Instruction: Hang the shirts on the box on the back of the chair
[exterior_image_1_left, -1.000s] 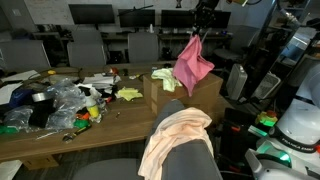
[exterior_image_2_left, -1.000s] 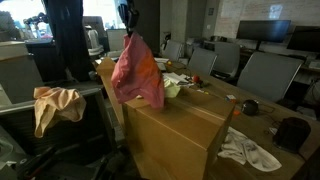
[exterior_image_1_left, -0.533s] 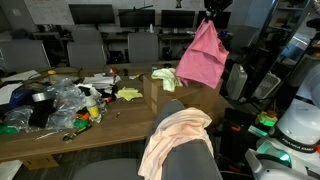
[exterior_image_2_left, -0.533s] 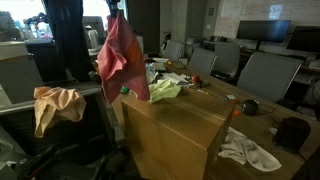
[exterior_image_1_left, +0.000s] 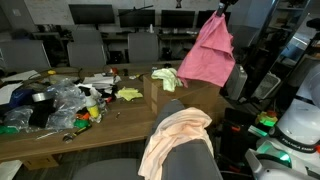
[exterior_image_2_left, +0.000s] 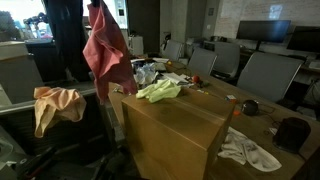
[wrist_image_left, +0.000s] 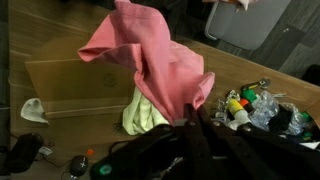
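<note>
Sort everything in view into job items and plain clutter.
Job: pink cloth, green cloth, box, peach cloth, chair.
Clutter: plastic bags, monitors, white cloth, bottles.

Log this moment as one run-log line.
phase: mid-transfer | jaws: shut on pink cloth, hanging in air off the box | on box: yellow-green cloth | on chair back: peach cloth
</note>
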